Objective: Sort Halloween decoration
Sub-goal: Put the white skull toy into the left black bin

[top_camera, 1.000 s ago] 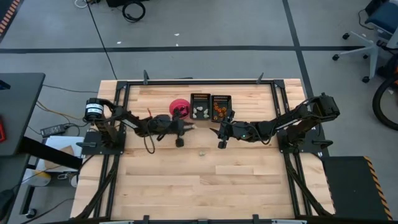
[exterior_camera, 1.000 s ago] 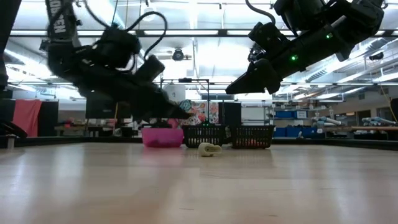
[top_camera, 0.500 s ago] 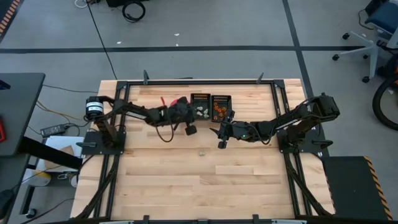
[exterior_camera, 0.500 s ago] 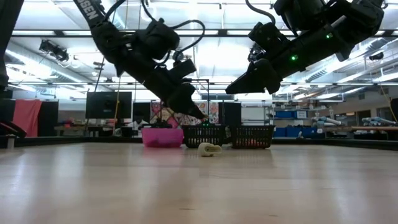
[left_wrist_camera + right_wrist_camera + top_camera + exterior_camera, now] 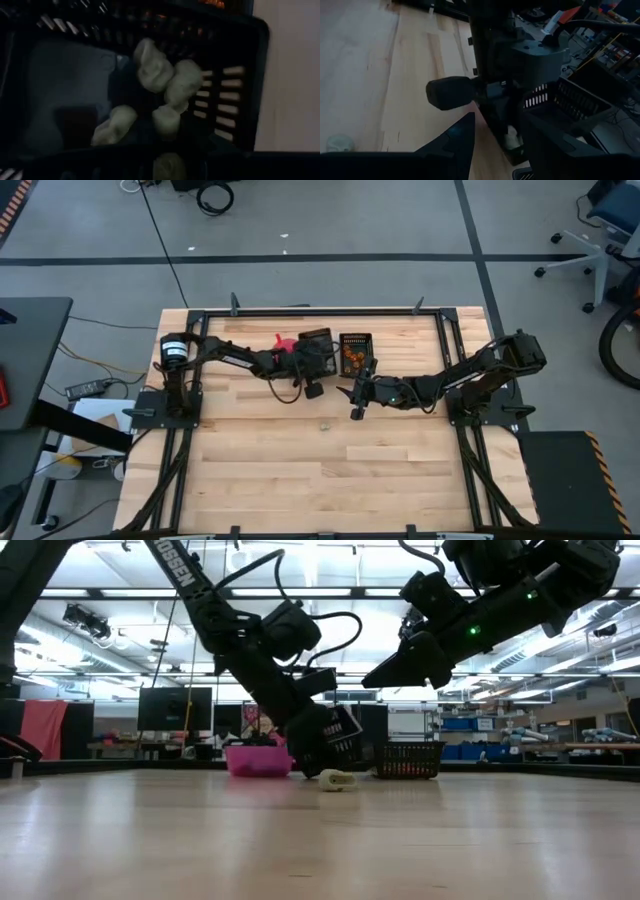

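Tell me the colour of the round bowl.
Pink; the bowl shows best in the low view.

We see pale greenish-white pieces heaped in one tray, orange pieces at three o'clock beside, one pale stray alone.

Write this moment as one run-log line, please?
left hand: over left tray, pale pieces inside | right hand: waiting above table | stray pale piece: on table

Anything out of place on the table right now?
One pale greenish-white piece lies alone on the bare wood, in front of the two black trays and apart from them, while the other pale pieces sit in the tray under the left gripper.
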Controlling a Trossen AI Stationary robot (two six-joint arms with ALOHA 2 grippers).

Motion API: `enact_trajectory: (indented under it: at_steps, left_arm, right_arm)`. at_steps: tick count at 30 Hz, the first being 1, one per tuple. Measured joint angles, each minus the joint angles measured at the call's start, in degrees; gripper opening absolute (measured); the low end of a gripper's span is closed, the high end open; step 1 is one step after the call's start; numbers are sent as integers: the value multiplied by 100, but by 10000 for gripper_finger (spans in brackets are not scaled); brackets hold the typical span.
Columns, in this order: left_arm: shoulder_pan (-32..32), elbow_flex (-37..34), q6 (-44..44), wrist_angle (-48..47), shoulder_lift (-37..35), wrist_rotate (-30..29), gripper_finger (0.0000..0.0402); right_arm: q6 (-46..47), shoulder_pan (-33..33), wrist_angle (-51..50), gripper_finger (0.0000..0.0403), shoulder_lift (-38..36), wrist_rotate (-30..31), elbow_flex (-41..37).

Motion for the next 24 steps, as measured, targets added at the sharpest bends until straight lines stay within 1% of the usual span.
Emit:
enact_trajectory:
  at_steps: [16,19,24]
  left_arm:
    - [33,-6,185,-139,-41,-2,45]
    - [37,-8,196,-134,-43,-75,62]
    - [37,-13,205,-143,-45,-141,107]
  right_arm:
    - [-22,-2,0,162,0,0,0]
    - [-22,-1,1,162,0,-2,0]
    - [-22,0,2,162,0,-2,0]
